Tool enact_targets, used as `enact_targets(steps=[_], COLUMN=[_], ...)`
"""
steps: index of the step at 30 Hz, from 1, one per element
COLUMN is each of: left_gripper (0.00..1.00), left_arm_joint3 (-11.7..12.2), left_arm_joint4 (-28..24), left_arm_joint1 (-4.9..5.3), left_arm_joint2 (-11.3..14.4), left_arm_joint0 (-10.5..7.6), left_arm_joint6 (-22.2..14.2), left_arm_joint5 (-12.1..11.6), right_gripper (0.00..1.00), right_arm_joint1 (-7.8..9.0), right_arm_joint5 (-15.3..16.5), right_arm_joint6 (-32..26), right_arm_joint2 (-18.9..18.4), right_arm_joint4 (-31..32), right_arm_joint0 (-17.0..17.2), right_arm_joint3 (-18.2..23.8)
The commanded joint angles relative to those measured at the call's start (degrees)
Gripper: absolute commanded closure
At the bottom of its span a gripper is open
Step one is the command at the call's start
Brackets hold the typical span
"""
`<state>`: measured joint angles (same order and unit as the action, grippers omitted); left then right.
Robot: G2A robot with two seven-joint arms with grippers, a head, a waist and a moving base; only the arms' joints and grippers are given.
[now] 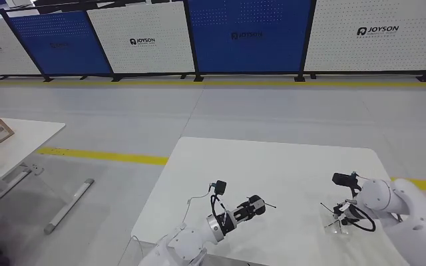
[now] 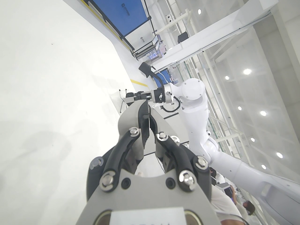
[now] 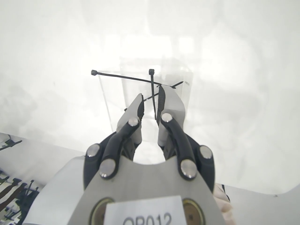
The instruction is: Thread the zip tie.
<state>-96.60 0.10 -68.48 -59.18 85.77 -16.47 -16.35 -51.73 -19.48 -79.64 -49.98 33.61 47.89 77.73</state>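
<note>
Left gripper (image 2: pixel 148 114) clenched on one tie (image 1: pixel 269 204); right gripper (image 3: pixel 151 92) parted astride second tie (image 3: pixel 152 90) in stand (image 3: pixel 131 76). Ties probably light, springy, slick: pinch near head.

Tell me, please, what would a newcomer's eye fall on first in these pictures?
The right gripper, jaws open, hangs over a clear plastic holder at the right front of the white table, where three thin black zip ties cross. The left gripper, by the table's front middle, is shut on another thin black zip tie.
</note>
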Motion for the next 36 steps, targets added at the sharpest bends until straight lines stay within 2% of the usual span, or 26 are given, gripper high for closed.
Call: enact_targets(steps=[1,11,14,19,22,26,30,35,36], left_gripper=[1.0,1.0,1.0,1.0,1.0,1.0,1.0,1.0,1.0], left_arm_joint3=[0.0,0.0,0.0,0.0,0.0,0.0,0.0,0.0,0.0], left_arm_joint4=[0.0,0.0,0.0,0.0,0.0,0.0,0.0,0.0,0.0], left_arm_joint1=[0.0,0.0,0.0,0.0,0.0,0.0,0.0,0.0,0.0], left_arm_joint2=[0.0,0.0,0.0,0.0,0.0,0.0,0.0,0.0,0.0], left_arm_joint0=[0.0,0.0,0.0,0.0,0.0,0.0,0.0,0.0,0.0], left_arm_joint6=[0.0,0.0,0.0,0.0,0.0,0.0,0.0,0.0,0.0], left_arm_joint5=[0.0,0.0,0.0,0.0,0.0,0.0,0.0,0.0,0.0], right_gripper=[0.84,0.86,1.0,1.0,1.0,1.0,1.0,1.0,1.0], right_arm_joint1=[-0.12,-1.07,-1.36,-1.62,-1.35,-0.23,1.53,3.25,3.25], right_arm_joint5=[0.0,0.0,0.0,0.0,0.0,0.0,0.0,0.0,0.0], right_arm_joint6=[0.0,0.0,0.0,0.0,0.0,0.67,4.47,12.06,12.06], right_arm_joint2=[0.53,3.18,3.62,3.9,2.75,-2.04,-10.39,-23.2,-23.2], right_arm_joint4=[-0.28,-0.35,-0.39,-0.07,0.48,0.96,-0.5,-7.29,-7.29], right_arm_joint0=[-0.5,-2.77,-3.28,-3.44,-2.55,1.15,8.52,20.6,20.6], right_arm_joint3=[-0.6,-3.79,-4.63,-5.12,-3.76,0.53,6.87,15.93,15.93])
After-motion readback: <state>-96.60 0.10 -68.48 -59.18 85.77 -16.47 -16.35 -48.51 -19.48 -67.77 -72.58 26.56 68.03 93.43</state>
